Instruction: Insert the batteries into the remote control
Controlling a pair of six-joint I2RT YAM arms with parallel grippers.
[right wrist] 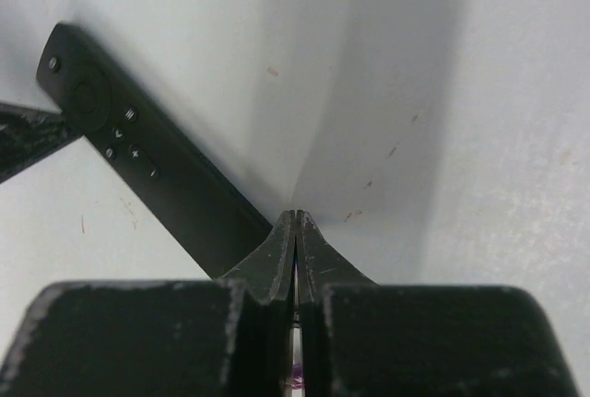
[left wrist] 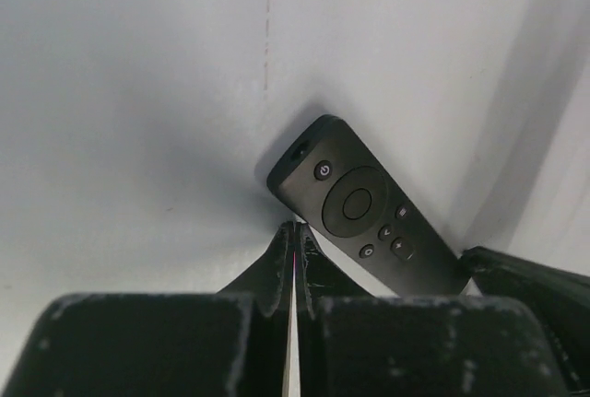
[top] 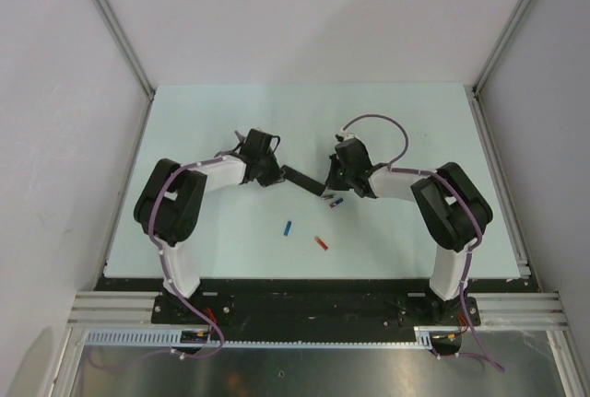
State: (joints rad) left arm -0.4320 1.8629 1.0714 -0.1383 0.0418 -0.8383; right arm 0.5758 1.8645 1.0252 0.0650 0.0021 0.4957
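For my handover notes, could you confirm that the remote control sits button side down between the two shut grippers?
Not quite: the remote control sits button side up, its keys plain in the left wrist view, between the shut left gripper and right gripper.

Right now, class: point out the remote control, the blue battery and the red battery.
remote control (left wrist: 358, 204), left wrist view, on its round pad.
blue battery (top: 288, 228), top view, mid-body.
red battery (top: 321, 243), top view, mid-body.

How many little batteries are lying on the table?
4: a bright blue cylinder battery mid-table, a red-orange one just right of it, a dark bluish one and a silvery one by the slim black plastic remote's right end. More may be hidden.
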